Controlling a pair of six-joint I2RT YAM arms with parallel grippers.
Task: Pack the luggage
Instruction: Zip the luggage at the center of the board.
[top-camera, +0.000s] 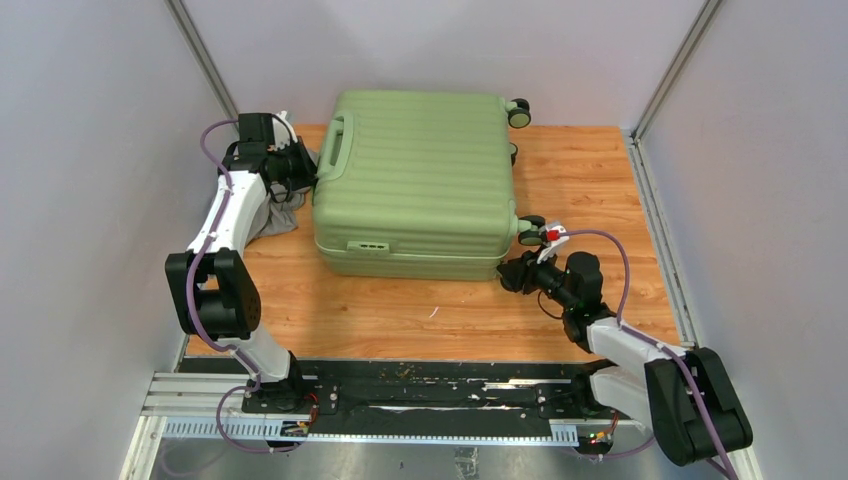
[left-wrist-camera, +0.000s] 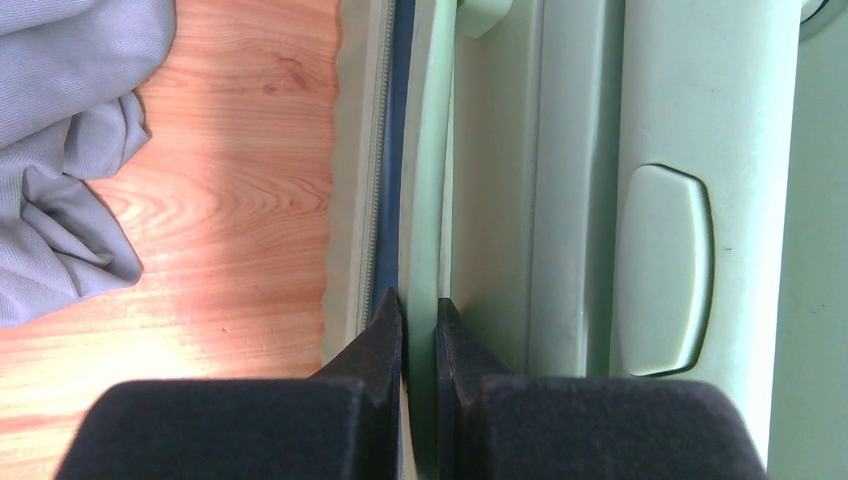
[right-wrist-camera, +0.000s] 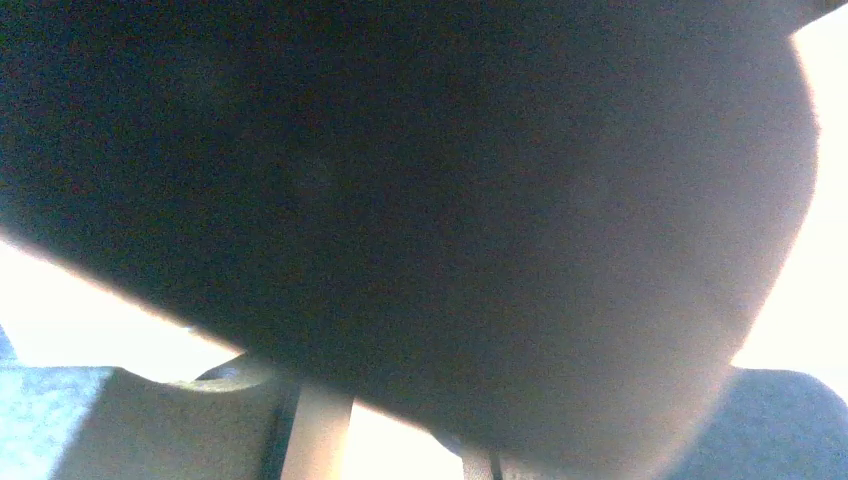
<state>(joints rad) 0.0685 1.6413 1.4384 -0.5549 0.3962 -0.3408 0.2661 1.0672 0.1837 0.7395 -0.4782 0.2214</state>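
Note:
The luggage (top-camera: 415, 180) lies flat on the wooden table (top-camera: 420, 310) with its ribbed light-green shell up and its lid down. My left gripper (top-camera: 308, 172) is at its left side, below the green handle (top-camera: 335, 148). In the left wrist view that gripper (left-wrist-camera: 419, 305) is shut on a thin green rim of the luggage (left-wrist-camera: 570, 150), beside the zip line. My right gripper (top-camera: 512, 272) sits low at the front right corner, just under a wheel (top-camera: 530, 228). A dark blurred mass (right-wrist-camera: 420, 200) fills the right wrist view and hides how its jaws stand.
A crumpled grey cloth (top-camera: 275, 218) lies on the table left of the luggage, under my left arm, and also shows as grey cloth (left-wrist-camera: 70, 150) in the left wrist view. Another wheel (top-camera: 519, 113) sticks out at the back right. Grey walls close in on three sides.

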